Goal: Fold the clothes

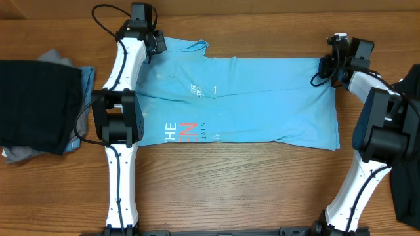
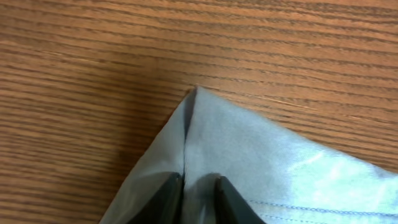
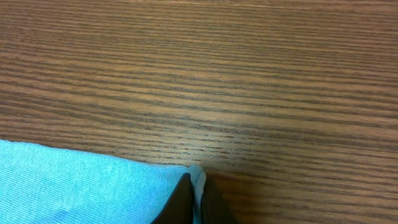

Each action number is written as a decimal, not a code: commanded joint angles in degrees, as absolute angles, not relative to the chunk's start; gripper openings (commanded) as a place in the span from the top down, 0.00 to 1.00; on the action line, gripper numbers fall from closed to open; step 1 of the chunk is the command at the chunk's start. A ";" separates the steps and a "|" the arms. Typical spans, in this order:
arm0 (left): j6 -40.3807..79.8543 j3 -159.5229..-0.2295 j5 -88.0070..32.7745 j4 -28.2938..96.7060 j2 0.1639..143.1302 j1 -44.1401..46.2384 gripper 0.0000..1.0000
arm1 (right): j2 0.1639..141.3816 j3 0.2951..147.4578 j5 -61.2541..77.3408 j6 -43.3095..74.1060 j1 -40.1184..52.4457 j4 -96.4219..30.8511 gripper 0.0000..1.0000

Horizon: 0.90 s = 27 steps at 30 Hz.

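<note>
A dark pile [image 1: 36,105] of clothes sits at the left edge of the table [image 1: 230,190]. Just beside it, the blue shirt [image 1: 262,98] lies spread flat across the middle. The left gripper [image 2: 199,190] seems slightly open over its far left corner, with cloth ridged between the fingers. The right gripper [image 3: 196,186] is pinched tight on the far right corner.

The left arm [image 1: 125,65] and right arm [image 1: 377,115] stretch forward, wrists low. The left gripper [image 2: 196,182] is slightly open around a fold of the sky-blue T-shirt [image 1: 262,98]; the right gripper [image 3: 196,180] clamps its edge.
</note>
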State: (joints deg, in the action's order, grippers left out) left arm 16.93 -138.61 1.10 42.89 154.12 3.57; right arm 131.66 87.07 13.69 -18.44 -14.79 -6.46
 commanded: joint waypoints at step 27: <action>14.72 -147.55 0.62 48.07 156.64 3.68 0.83 | 132.44 87.83 12.08 -18.22 -14.76 -6.35 0.96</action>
State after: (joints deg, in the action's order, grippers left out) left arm 15.88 -145.88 0.71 48.05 155.81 3.57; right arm 131.66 87.07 13.67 -18.41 -14.79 -6.39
